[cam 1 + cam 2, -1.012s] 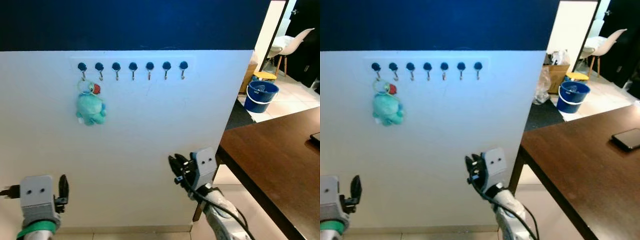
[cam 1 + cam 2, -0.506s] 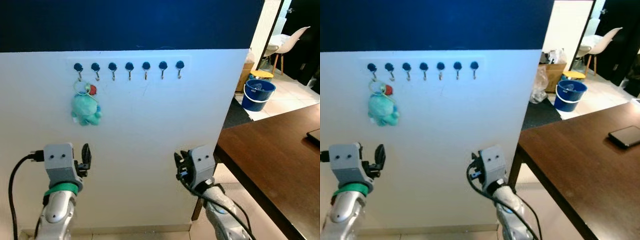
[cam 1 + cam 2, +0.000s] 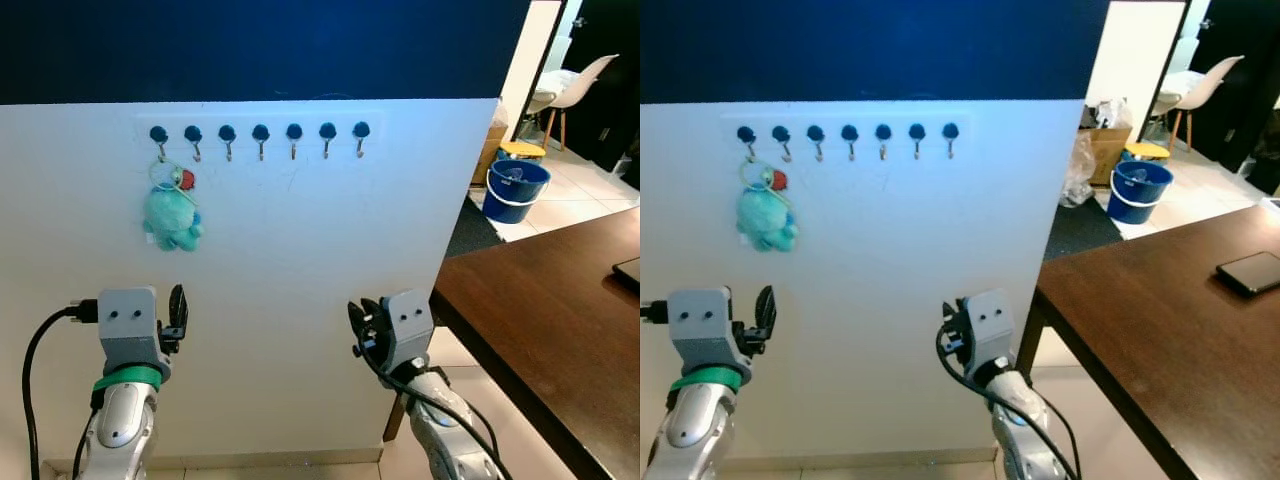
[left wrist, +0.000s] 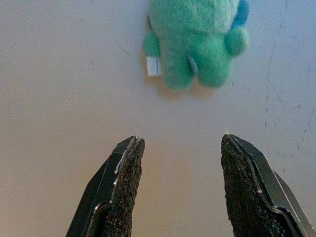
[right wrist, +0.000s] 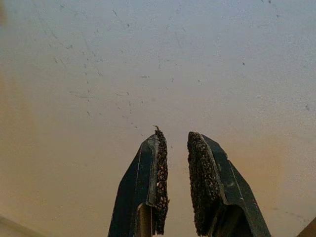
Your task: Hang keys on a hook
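Straight ahead I see a big white wall panel (image 3: 300, 280) filling most of the head frames, with a dark navy band (image 3: 260, 45) across the top. Right side of the frame has a dark brown wooden surface (image 3: 560, 320) running off the lower right corner; in the right eye view a black phone (image 3: 1250, 272) lies on it near the right edge. Upper right, through the doorway, I get a blue bucket (image 3: 514, 190), a white chair (image 3: 585, 85) and a cardboard box (image 3: 1110, 150) on a tiled floor (image 3: 590, 200).

Upper left of the panel carries a row of seven dark-knobbed hooks (image 3: 260, 138). From the leftmost hook (image 3: 158, 138) hangs the keychain, a teal plush toy (image 3: 172, 215) with a red and blue bit at its top and a ring looped over the hook. I can't make out actual keys on it. It rests flat against the panel.

My left claw (image 3: 178, 308) sits at lower left of the frame, raised in front of the panel, below the plush and apart from it. In the left wrist view its fingers (image 4: 121, 192) are spread wide, grasping nothing, with the plush (image 4: 195, 42) above the gap between them.

My right claw (image 3: 362, 325) is at lower centre, also held up facing the panel. In the right wrist view its fingers (image 5: 155, 182) are nearly together with a thin gap, nothing between them, bare scuffed wall beyond.
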Controlling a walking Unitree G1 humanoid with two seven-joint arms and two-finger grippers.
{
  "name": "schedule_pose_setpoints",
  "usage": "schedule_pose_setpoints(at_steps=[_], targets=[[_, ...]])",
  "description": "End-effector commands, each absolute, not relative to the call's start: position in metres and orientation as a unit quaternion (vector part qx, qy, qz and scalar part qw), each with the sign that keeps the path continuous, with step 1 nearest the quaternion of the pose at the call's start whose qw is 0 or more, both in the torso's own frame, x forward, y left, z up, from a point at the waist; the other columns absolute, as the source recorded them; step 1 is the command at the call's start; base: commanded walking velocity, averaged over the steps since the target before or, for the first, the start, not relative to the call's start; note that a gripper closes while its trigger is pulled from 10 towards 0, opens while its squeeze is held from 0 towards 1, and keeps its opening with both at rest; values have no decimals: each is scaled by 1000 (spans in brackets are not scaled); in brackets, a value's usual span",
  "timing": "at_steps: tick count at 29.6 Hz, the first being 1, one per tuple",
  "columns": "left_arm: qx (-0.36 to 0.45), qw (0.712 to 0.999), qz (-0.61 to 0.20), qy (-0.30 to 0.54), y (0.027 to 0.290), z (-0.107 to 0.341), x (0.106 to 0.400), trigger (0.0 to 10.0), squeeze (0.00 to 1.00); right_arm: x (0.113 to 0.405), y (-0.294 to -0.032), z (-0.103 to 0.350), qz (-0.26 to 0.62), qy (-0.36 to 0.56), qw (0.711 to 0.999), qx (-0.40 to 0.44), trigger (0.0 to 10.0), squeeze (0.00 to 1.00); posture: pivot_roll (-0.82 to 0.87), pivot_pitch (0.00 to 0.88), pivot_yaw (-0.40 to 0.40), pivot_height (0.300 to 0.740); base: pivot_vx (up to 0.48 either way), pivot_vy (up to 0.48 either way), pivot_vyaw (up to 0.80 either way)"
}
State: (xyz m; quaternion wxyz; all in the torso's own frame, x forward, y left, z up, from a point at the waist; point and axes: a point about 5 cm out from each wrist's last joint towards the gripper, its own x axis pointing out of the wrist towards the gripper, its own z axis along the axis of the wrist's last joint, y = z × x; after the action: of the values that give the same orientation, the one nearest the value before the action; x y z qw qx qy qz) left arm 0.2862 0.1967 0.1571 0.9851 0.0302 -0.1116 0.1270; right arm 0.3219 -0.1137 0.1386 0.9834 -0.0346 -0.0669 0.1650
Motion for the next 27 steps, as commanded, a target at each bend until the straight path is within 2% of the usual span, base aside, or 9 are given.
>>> schedule_pose_setpoints(at_steps=[1,12,22,27], targets=[[32,983,140,-110,198,153,283,10000,0,322,-113,135,157,-56,986,-22,10000,0,-177,0,98,740,0,0,0],[22,984,125,-129,194,174,310,10000,0,327,-109,136,162,-56,985,-16,10000,0,-135,41,68,740,0,0,0],[20,984,128,-125,201,174,307,10000,0,324,-112,131,163,-47,985,-21,10000,0,-129,63,94,740,0,0,0],[26,984,123,-125,197,172,303,10000,0,325,-115,128,157,-39,987,-18,10000,0,-130,49,99,740,0,0,-763]])
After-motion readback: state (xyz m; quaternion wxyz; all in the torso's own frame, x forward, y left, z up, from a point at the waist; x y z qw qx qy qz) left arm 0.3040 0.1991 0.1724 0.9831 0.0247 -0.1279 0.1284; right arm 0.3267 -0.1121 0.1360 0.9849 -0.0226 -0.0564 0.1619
